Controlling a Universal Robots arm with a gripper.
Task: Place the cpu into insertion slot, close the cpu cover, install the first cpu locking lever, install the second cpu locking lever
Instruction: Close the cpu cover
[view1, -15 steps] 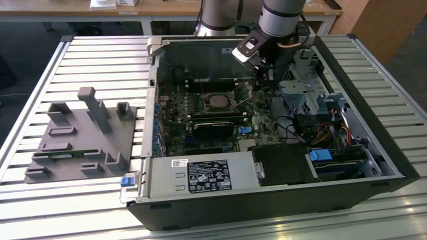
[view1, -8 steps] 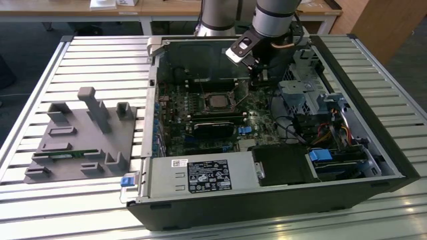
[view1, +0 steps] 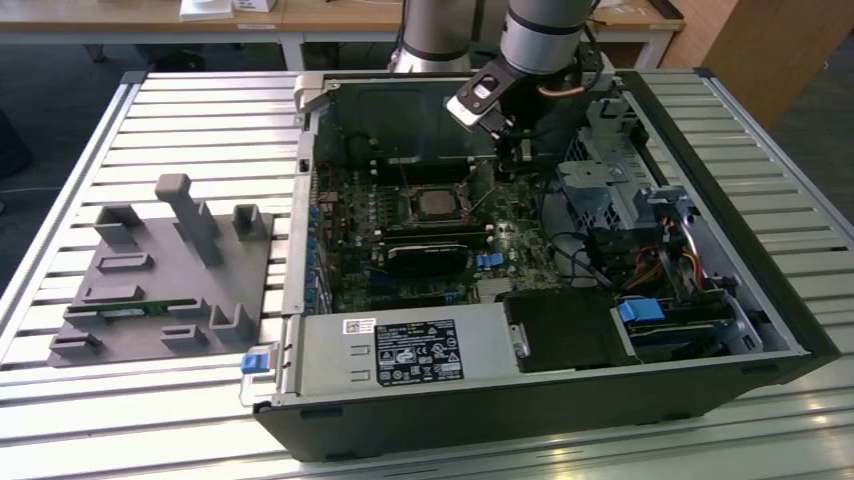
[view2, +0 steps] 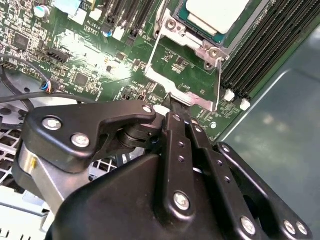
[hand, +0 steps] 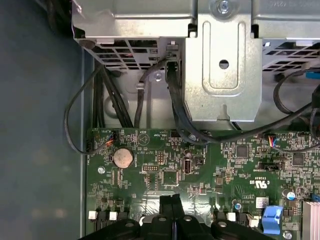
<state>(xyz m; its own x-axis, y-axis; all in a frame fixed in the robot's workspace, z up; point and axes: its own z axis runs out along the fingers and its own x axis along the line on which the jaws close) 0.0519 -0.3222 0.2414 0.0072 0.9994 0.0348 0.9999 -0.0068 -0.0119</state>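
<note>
Cpu (view2: 215, 12) sits in its socket (view2: 202, 47); the claw (view2: 172, 102), closed tight, is at the open cover's (view2: 200, 101) edge nearby.

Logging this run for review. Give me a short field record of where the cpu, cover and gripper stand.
cpu: seated in the slot, top uncovered
cover: open, swung off the slot; green board shows through its window
gripper: fingers together, tips at the cover's free edge; whether they pinch it is unclear
case: open, lying on the slatted table
</note>
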